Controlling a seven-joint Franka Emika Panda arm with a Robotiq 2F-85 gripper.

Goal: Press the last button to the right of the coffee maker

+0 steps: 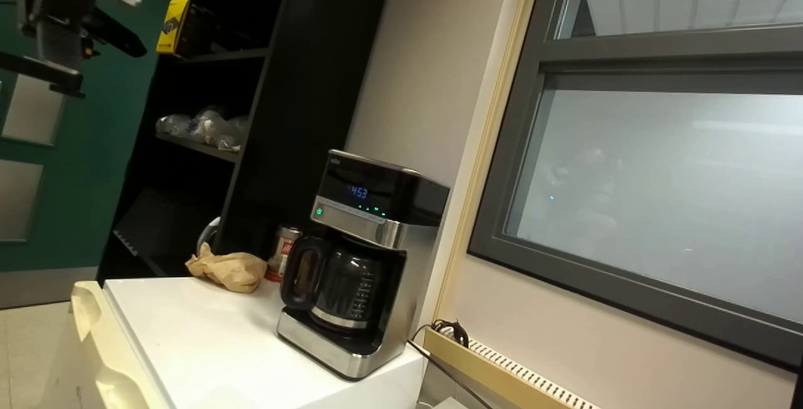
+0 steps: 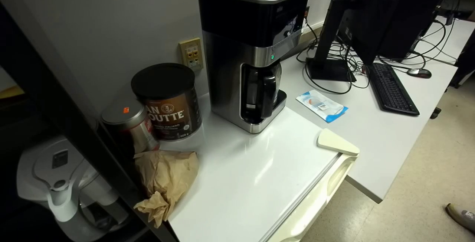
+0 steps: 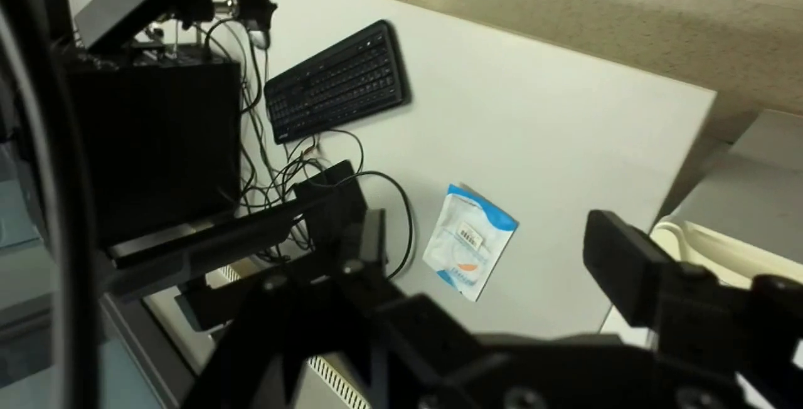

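Observation:
The black and silver coffee maker (image 1: 414,271) stands upright on a white cabinet top. It also shows in an exterior view (image 2: 226,71). Its bluish display (image 1: 359,192) reads 453. Small green lights show above the right part of the silver control strip (image 1: 348,213), and a green light glows at its left end. Single buttons are too small to tell apart. The dark carafe (image 1: 348,283) sits inside. My gripper (image 1: 103,69) is high up at the upper left, well apart from the coffee maker. In the wrist view the gripper (image 3: 486,243) is open and empty; the coffee maker is out of view there.
A brown paper bag (image 2: 169,179), a silver tin (image 2: 128,127) and a dark coffee can (image 2: 167,104) stand beside the coffee maker. A black shelf (image 1: 313,83) rises behind. The lower desk holds a blue-white packet (image 3: 470,243), keyboard (image 3: 339,83), cables and monitor (image 2: 371,15).

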